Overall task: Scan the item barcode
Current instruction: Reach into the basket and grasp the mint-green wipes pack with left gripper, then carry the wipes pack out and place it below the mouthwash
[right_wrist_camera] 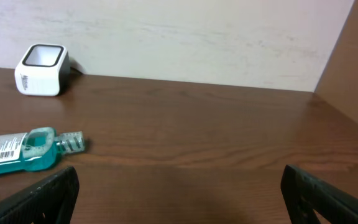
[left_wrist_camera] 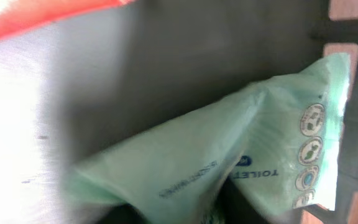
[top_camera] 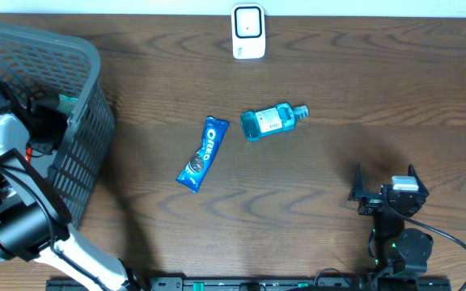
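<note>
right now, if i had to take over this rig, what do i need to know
Left gripper: down inside the basket, right up against a green packet. Its fingertips are on it, but a grip can't be confirmed.
Right gripper: open, empty, parked over the table on the right side.
Items: cookie pack and mouthwash bottle lie on the table right of the basket, in front of the scanner.
Done: nothing is at the scanner. Whether the two table items were scanned doesn't show.
Left: probably check the hold on the green packet, lift it out, and show its barcode to the scanner.
</note>
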Controlling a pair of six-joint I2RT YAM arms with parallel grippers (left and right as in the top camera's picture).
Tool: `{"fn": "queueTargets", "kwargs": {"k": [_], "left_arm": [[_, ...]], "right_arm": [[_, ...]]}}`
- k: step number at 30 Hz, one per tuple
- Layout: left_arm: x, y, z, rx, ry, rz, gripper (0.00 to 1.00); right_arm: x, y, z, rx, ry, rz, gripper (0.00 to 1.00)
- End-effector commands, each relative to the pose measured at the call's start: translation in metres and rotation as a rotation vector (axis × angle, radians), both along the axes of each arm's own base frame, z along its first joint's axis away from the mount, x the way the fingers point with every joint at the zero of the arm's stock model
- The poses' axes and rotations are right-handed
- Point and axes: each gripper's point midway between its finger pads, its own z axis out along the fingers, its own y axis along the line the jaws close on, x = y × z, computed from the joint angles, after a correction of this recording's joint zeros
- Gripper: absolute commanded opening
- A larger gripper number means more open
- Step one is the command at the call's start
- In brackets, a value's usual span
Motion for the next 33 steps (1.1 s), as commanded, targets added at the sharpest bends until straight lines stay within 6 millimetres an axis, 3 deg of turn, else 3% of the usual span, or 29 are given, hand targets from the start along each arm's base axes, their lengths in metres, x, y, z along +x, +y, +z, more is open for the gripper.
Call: {"fn": "queueTargets", "kwargs": {"k": [1, 5, 8, 14, 16, 19, 22, 26, 29, 33], "left_arm": [[-0.034, -0.037, -0.063, -0.106, 0.177, -0.066, 0.07], [-0.038, -0.021, -0.038, -0.084, 0.143, -0.026, 0.07], [-0.045, -0.001, 0.001, -0.046, 0.083, 0.026, 0.07], [-0.076, 0.039, 0.115, 0.108, -0.111, 0.158, 0.07], [-0.094, 0.042, 0.154, 0.167, -0.175, 0.197, 0.07], [-0.115, 0.031, 0.206, 0.245, -0.274, 0.217, 0.07], [-0.119, -0.009, 0.258, 0.249, -0.450, 0.134, 0.07], [-0.117, -0.090, 0.317, 0.175, -0.706, -0.108, 0.07], [-0.120, -0.151, 0.342, 0.133, -0.814, -0.308, 0.07], [-0.124, -0.222, 0.349, 0.146, -0.875, -0.606, 0.07]], "right_arm": [[0.000, 0.002, 0.000, -0.006, -0.001, 0.007, 0.99], [0.000, 0.002, 0.000, -0.006, -0.001, 0.007, 0.99], [0.000, 0.002, 0.000, -0.006, -0.001, 0.007, 0.99], [0.000, 0.002, 0.000, -0.006, -0.001, 0.007, 0.99], [0.000, 0.002, 0.000, -0.006, -0.001, 0.007, 0.99], [0.000, 0.002, 0.000, -0.006, -0.001, 0.007, 0.99], [0.000, 0.002, 0.000, -0.006, -0.001, 0.007, 0.99], [0.000, 0.002, 0.000, -0.006, -0.001, 0.007, 0.99], [0.000, 0.002, 0.000, -0.006, -0.001, 0.007, 0.99], [0.000, 0.002, 0.000, -0.006, -0.001, 0.007, 0.99]]}}
